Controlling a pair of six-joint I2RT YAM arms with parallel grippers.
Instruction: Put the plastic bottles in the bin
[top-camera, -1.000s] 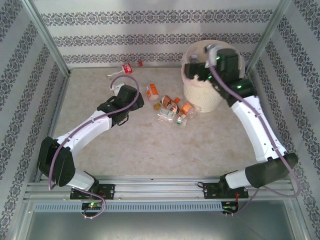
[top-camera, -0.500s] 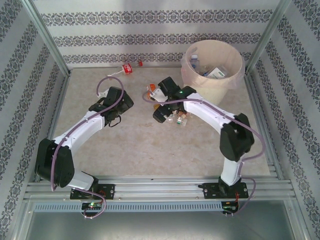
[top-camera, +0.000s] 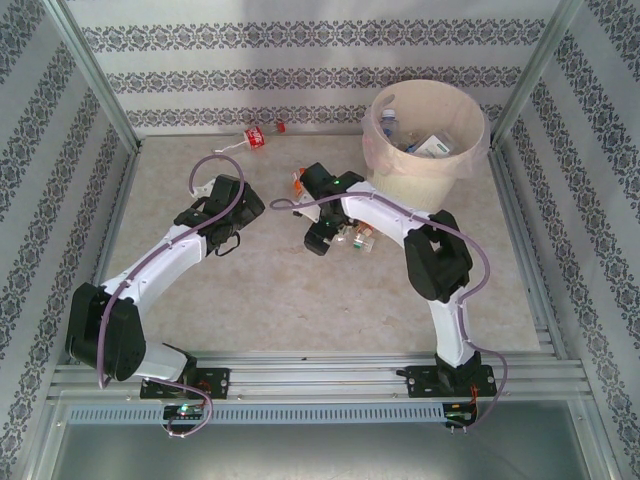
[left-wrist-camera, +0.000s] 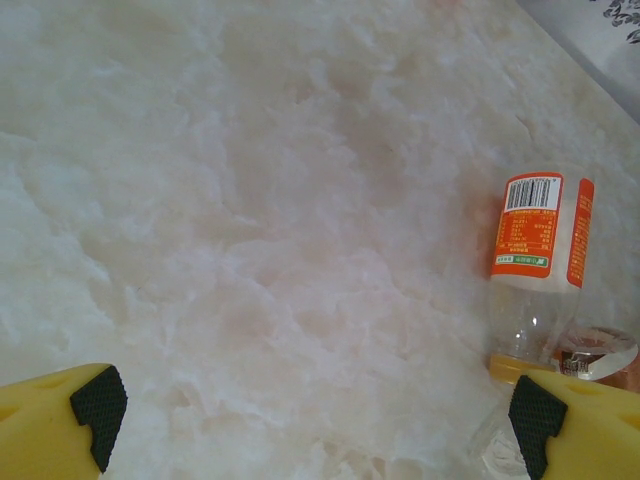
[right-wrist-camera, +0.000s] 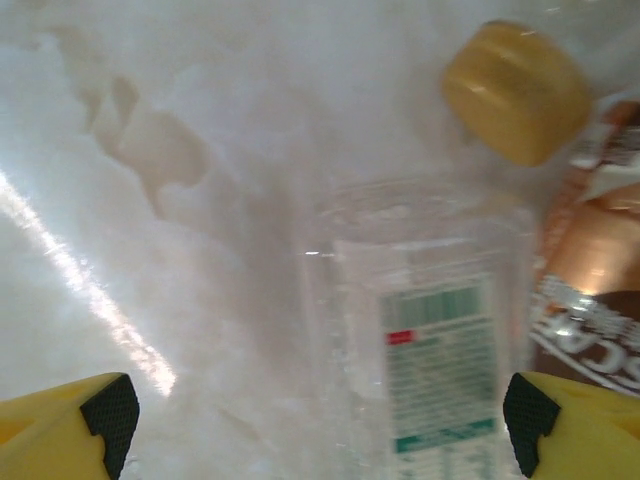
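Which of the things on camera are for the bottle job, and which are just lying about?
Job: bin; bottles already inside it; bottle cluster mid-table; red-label bottle by the far wall.
Just there: purple arm cables; metal frame rail; patterned walls.

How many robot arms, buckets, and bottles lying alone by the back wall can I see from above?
Robot arms: 2, the left arm and the right arm
Bucket: 1
Red-labelled bottle by the back wall: 1
Total: 4
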